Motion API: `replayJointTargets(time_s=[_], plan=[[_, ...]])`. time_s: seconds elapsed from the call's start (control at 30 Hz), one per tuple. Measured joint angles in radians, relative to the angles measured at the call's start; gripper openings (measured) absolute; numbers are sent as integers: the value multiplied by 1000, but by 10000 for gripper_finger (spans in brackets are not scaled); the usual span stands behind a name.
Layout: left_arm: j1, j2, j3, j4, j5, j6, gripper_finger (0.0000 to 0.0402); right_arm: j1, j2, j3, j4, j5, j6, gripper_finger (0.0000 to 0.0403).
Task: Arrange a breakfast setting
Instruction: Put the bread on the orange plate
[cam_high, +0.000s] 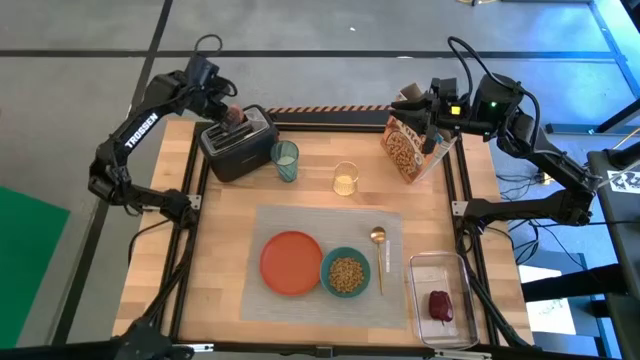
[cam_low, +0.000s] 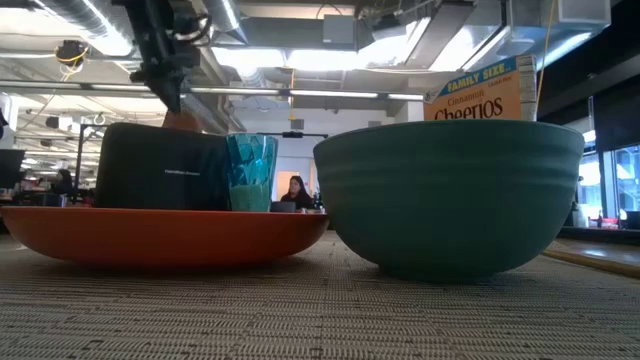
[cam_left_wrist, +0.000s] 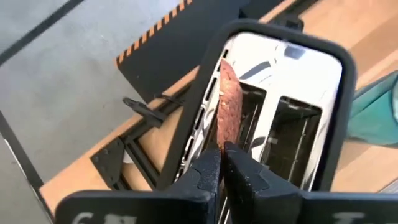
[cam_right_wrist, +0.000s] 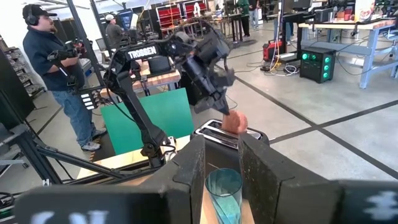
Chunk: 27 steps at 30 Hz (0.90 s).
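My left gripper (cam_high: 232, 114) hangs over the black toaster (cam_high: 238, 146) at the table's far left and is shut on the toast slice (cam_left_wrist: 228, 102). My right gripper (cam_right_wrist: 221, 168) is slightly open and empty at the far right, by the top of a cereal box (cam_high: 404, 150). The grey placemat (cam_high: 330, 225) lies at the near middle. On it are the orange plate (cam_high: 291, 263), the teal bowl (cam_high: 346, 273) holding cereal, and the gold spoon (cam_high: 378, 255). The green cup (cam_high: 286, 160) stands beside the toaster. The dark red fruit (cam_high: 441, 305) lies in the clear tub (cam_high: 440, 268). My left gripper pinches the toast slice's upper edge (cam_left_wrist: 224, 138) between its two fingers, one on each flat face. The fingers come from above, pointing down. The slice stands on edge, upright, with its lower part in one toaster slot (cam_left_wrist: 239, 134).
A small clear glass (cam_high: 345, 180) stands between the cup and the cereal box. A person (cam_right_wrist: 53, 68) stands beyond the table's left side. Bare wood lies left of the placemat.
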Motion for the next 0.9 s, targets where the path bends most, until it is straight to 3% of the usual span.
replayJointTargets(time_s=[0.13, 0.53, 0.7, 0.9], plan=[[-23, 0, 84, -50, 7, 1, 9, 0, 0, 0, 0, 0, 0, 88], [-134, -1, 303, -168, 307, 17, 10, 0, 0, 0, -1, 0, -4, 88], [-262, -7, 316, -173, 438, 78, 10, 0, 0, 0, -1, 0, -18, 88], [-513, -7, 316, -177, 425, 82, 10, 0, 0, 0, -3, 0, -17, 88]])
